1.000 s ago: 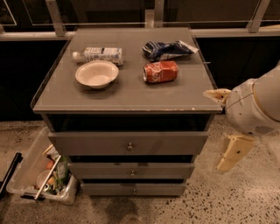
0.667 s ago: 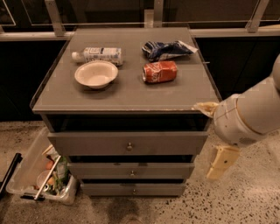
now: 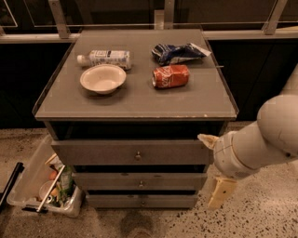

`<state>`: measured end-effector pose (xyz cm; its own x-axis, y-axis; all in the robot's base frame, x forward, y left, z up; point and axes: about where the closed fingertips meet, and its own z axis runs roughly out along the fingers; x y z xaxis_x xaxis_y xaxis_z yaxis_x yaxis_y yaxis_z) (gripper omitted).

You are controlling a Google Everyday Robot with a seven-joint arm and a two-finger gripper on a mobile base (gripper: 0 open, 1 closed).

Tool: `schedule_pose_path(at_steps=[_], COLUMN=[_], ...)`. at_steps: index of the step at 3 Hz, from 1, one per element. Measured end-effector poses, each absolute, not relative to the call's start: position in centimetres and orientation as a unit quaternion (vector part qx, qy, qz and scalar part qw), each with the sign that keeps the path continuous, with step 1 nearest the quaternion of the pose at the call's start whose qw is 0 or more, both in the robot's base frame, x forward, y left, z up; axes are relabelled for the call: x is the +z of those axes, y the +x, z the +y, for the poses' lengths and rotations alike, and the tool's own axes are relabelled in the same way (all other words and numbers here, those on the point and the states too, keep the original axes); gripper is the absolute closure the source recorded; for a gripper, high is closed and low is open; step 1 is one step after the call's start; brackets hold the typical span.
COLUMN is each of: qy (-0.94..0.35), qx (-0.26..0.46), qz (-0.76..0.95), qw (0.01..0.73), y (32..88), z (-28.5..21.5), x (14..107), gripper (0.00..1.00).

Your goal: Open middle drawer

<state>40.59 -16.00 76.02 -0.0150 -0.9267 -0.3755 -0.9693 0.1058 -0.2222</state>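
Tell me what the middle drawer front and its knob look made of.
Middle drawer: flat matte grey panel, likely painted wood or laminate; no grain shows. Knob: small, glinting, probably metal. The tool hangs open beside the drawer's right end.

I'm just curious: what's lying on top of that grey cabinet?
A bottle, a bowl, a red can and a blue bag lie on the top. The middle drawer hides its inside behind its front. The gripper hangs open beside that drawer.

Speckled floor (image 3: 272,216), dark glass panels (image 3: 111,11) behind, dim light.
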Motion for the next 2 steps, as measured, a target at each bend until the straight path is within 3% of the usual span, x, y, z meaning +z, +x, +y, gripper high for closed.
schedule_pose_path(at_steps=[2], qy=[-0.653], qx=[0.061], qz=[0.721], qw=[0.224], y=[41.1], z=[-17.6], x=[67.4], gripper=[0.00])
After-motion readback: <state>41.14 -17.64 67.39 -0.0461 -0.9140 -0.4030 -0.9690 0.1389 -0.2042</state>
